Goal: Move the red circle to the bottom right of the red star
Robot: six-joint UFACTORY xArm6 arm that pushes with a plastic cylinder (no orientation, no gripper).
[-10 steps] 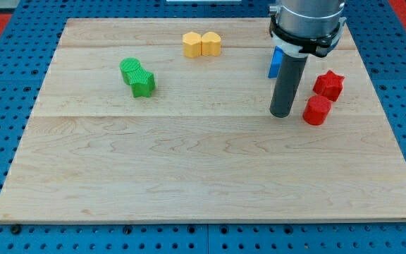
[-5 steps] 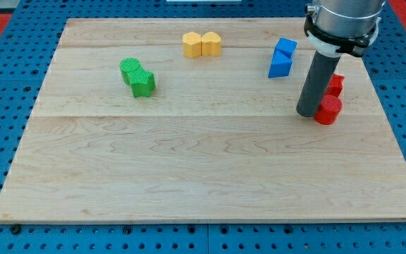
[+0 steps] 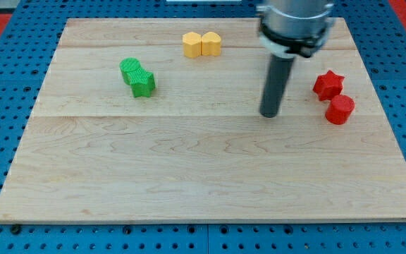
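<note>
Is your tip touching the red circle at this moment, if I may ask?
No, my tip stands apart on bare board, to the view's left of the red circle.

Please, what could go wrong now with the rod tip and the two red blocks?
The red round block already lies at the bottom right of the red star-shaped block, very close to it. My tip stands apart, toward the view's left. Another push rightward might knock either red block out of place, or toward the wooden board's right edge.
</note>
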